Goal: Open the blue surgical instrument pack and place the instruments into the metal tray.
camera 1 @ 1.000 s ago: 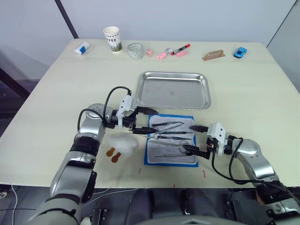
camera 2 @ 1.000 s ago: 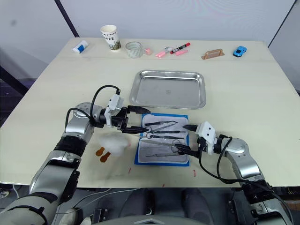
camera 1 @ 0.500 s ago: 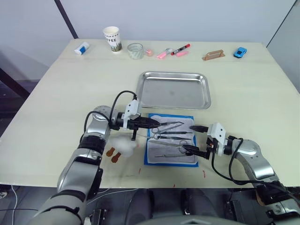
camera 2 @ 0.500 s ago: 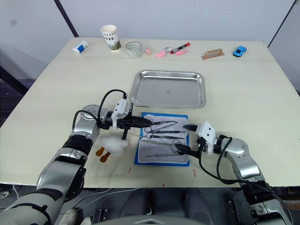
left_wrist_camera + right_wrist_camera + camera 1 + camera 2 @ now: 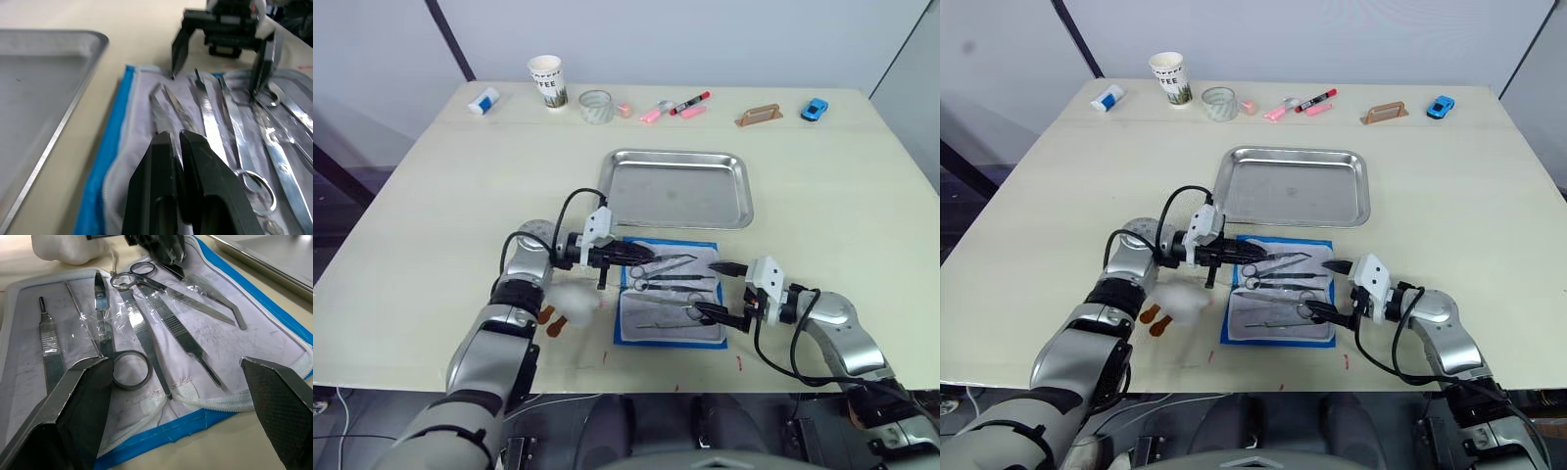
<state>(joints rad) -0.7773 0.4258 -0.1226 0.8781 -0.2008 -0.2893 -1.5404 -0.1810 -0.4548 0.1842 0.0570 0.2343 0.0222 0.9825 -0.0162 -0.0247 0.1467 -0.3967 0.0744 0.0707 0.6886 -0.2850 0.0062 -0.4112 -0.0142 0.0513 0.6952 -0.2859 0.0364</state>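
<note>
The blue surgical instrument pack (image 5: 671, 292) is seen lying open and flat on the desk (image 5: 842, 196), lining up, just in front of the metal tray (image 5: 675, 188), which stands empty. The instruments (image 5: 146, 328) are laid side by side on the pale lining: scissors with ring handles, forceps, tweezers and a slim scalpel-like handle, some apparently held under clear film or straps. The left tool (image 5: 625, 258) is placed at the pack's left edge with its fingers (image 5: 195, 166) brought together, their tips low over the tweezers; whether anything is pinched between them cannot be told. The right tool (image 5: 715, 290) is held at the pack's right edge with its fingers spread wide apart, one near the ring of a pair of scissors, nothing gripped. The instruments are judged to be stiff, light and slippery, lying nearly flush with the lining, so a pinch across a thin shaft is likely to slide off; a ring handle or a raised tweezer end is judged the better place to take hold. The pack itself is soft and light and may be dragged along when a strapped tool is lifted, so it should be held down at an edge. No instrument is yet in the tray.
</note>
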